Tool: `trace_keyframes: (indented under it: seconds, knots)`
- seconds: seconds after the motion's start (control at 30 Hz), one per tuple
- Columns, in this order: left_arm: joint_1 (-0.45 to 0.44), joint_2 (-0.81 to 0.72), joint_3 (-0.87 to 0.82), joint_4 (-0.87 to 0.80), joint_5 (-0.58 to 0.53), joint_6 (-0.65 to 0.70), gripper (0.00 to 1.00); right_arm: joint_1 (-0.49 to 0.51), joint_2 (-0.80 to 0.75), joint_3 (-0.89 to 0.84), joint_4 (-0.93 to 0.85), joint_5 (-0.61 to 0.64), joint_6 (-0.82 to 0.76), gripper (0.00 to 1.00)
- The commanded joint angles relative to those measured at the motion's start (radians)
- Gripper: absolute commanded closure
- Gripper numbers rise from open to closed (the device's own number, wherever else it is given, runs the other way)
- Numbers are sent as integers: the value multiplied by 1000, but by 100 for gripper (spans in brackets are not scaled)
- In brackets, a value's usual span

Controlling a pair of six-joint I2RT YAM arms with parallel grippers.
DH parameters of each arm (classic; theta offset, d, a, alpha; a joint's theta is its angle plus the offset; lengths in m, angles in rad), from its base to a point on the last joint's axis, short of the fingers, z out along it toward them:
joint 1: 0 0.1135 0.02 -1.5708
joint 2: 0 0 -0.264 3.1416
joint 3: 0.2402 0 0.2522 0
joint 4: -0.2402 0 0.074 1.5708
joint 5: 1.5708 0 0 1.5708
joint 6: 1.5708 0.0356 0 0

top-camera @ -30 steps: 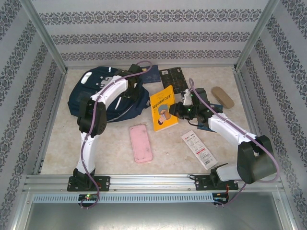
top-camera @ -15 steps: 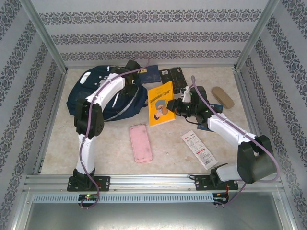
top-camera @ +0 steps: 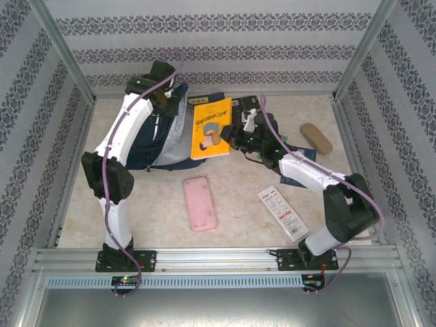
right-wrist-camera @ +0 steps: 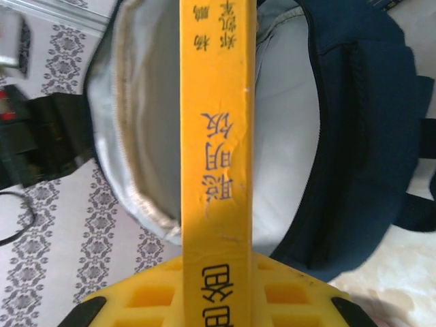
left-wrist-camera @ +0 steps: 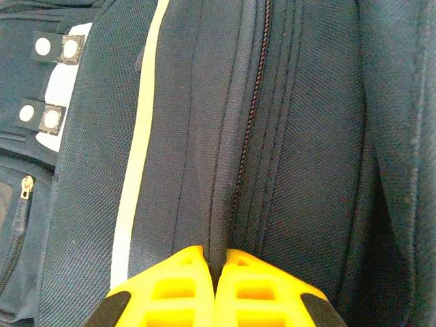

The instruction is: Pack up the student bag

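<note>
Left gripper (left-wrist-camera: 216, 264) is pinching the navy backpack (top-camera: 142, 151) open at the table's (top-camera: 157, 204) far-left corner. I'm clamping the yellow book (right-wrist-camera: 216, 136) in the right gripper (right-wrist-camera: 218, 276), lining up to push inside

Book (top-camera: 211, 128) held right of student bag (top-camera: 141, 151), case (top-camera: 199, 203) nearer

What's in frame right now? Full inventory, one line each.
student bag: 1, navy with pale lining, far left, mouth held open
yellow book: 1, yellow, at the bag's mouth
pink case: 1, pink, table centre, flat
leaflet: 1, white and red, near right
tan case: 1, tan, far right
blue book: 1, dark blue, far edge, partly hidden
left end effector: 1, yellow pads, shut on bag fabric beside the zip
right end effector: 1, yellow pads, shut on the yellow book's spine
</note>
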Motion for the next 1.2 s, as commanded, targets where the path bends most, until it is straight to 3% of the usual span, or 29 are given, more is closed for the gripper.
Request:
trace_keyframes:
  seconds: [0.0,0.37,0.83,1.0,1.1,1.17]
  knots:
    - [27,-77,48,11,101,-44,100,39,75,52,212,93,65,100]
    - [59,-87,51,50,248,-78,100,167,464,337,437,212,228,100]
    - [71,-86,81,78,344,-146,100,286,842,755,370,356,324,100]
    - [69,-85,77,87,362,-163,100,312,963,934,285,341,333,100]
    - [71,-87,78,85,360,-162,100,324,1012,1011,216,316,338,91]
    - [71,-88,75,82,355,-156,100,326,1024,1038,187,284,341,78]
